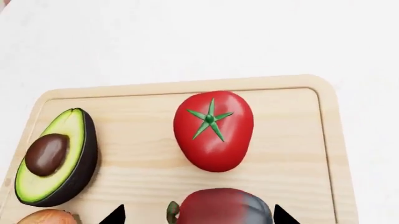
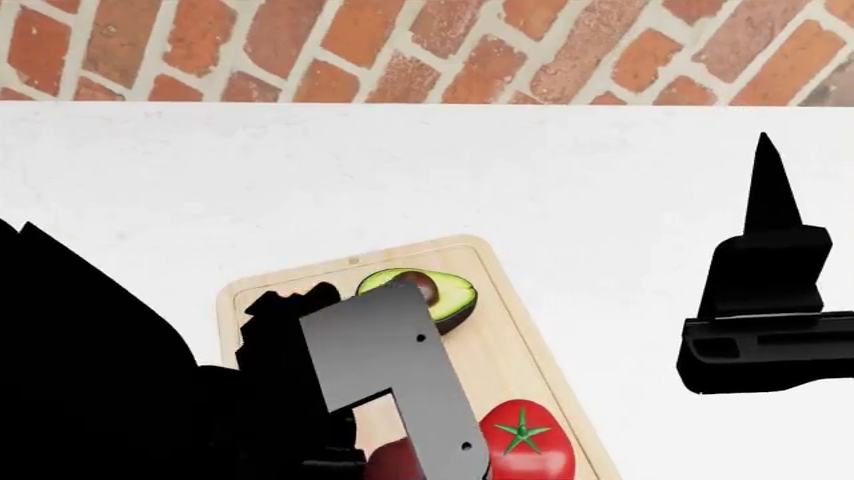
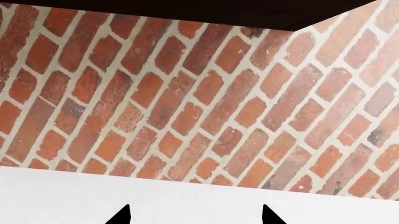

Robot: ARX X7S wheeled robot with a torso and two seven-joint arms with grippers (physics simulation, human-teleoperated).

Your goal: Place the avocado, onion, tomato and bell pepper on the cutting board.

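Setting the bell pepper (image 1: 221,207) onto the cutting board (image 1: 327,140)

My left gripper (image 1: 198,215) is straddling it, jaws spread; glossy, hollow, probably light, so I'm favouring its broad sides.

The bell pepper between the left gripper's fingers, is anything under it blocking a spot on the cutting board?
Nothing visible does. The bell pepper sits over bare cutting board, with the tomato just beyond it, the avocado and onion off to one side.

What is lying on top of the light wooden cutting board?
On the light wooden cutting board: a halved avocado with a brown pit, a glossy red tomato, a red bell pepper and an edge of tan onion. The left arm hides part of the board from the head camera.
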